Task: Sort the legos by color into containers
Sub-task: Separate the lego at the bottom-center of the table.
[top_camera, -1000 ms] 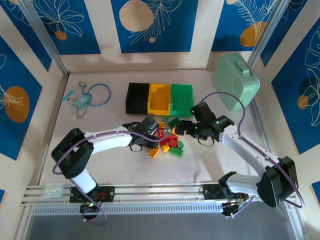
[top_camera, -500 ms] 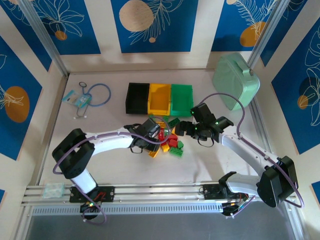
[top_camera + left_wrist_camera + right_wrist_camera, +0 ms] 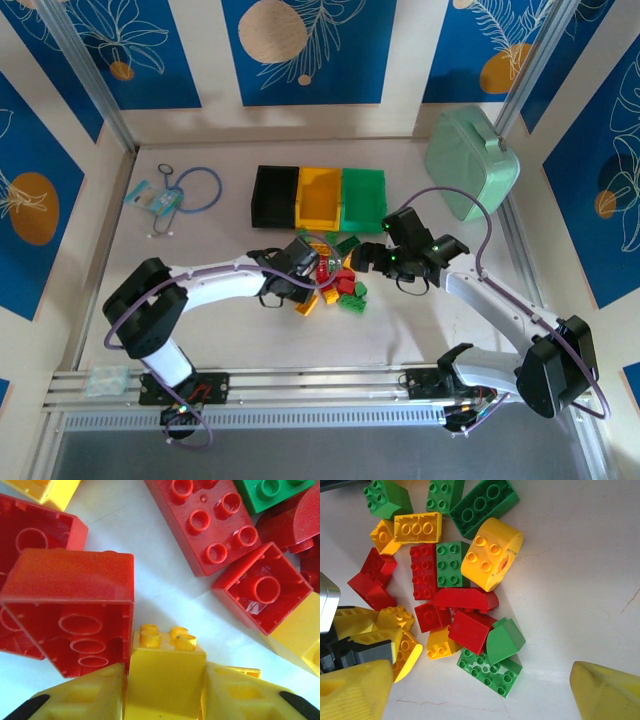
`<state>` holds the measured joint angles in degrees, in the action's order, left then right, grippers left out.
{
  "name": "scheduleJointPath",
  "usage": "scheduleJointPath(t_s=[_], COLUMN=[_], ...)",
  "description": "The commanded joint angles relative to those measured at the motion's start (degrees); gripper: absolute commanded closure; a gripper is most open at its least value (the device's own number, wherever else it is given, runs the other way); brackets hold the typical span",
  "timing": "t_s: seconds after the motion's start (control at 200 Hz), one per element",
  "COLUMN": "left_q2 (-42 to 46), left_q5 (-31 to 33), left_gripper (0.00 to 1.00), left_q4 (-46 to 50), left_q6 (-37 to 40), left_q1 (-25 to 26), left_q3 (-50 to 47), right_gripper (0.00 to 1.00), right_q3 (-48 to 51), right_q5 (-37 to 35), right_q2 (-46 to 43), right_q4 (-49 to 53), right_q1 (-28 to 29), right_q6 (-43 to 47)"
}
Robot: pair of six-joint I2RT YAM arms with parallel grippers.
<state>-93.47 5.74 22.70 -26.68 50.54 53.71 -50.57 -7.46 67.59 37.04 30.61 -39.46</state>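
Yellow brick (image 3: 165,667), at the left edge of the pile (image 3: 340,283) just short of the bins (image 3: 318,197), is now pinched by the left gripper (image 3: 164,697), whose fingers (image 3: 82,700) have just closed onto its sides, so it looks ready to lift, while the right gripper (image 3: 477,692) hangs wide open, empty, above the pile.

lab test cell: aluminium rails (image 3: 300,385), printed panels (image 3: 310,50) walling a table (image 3: 230,335).

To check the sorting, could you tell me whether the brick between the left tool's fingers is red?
No, the brick gripped by the left tool is yellow, and the red bricks lie beside it.
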Motion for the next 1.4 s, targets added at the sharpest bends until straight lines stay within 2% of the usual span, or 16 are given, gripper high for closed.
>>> scheduleJointPath(t_s=[0.0,0.24,0.495,1.101,1.146,1.201,1.236,1.396], left_q2=[3.0,3.8,-0.1,1.9,2.1,2.3,2.3,3.0], left_q5=[1.4,3.0,1.9,-2.2,-2.1,-2.1,-1.8,-0.7], left_gripper=[0.61,0.61,0.61,0.59,0.57,0.42,0.37,0.34], left_q4=[3.3,5.5,6.7,2.8,2.6,2.9,3.3,4.2], left_q6=[0.6,3.2,4.7,-1.4,-1.5,-1.4,-1.4,-1.1], left_q1=[0.6,0.4,-0.1,0.5,0.5,0.5,0.5,0.4], left_q3=[1.1,5.9,10.7,-0.3,-0.5,-0.6,-0.5,-0.9], right_gripper=[0.08,0.08,0.08,0.09,0.09,0.09,0.09,0.09], right_q3=[0.5,0.4,1.5,2.2,2.0,1.8,1.8,2.0], right_q5=[1.1,1.1,0.4,2.6,2.5,2.4,2.3,2.1], right_q2=[-1.3,-1.4,-2.7,-1.3,-1.2,-1.1,-1.1,-1.4], right_q4=[0.3,0.5,0.8,-1.4,-1.4,-1.3,-1.1,-1.0], right_q1=[-0.3,-0.4,-0.4,0.0,0.2,0.3,0.4,0.5], right_q6=[-0.7,-0.6,-0.8,-0.7,-0.6,-0.5,-0.5,-0.8])
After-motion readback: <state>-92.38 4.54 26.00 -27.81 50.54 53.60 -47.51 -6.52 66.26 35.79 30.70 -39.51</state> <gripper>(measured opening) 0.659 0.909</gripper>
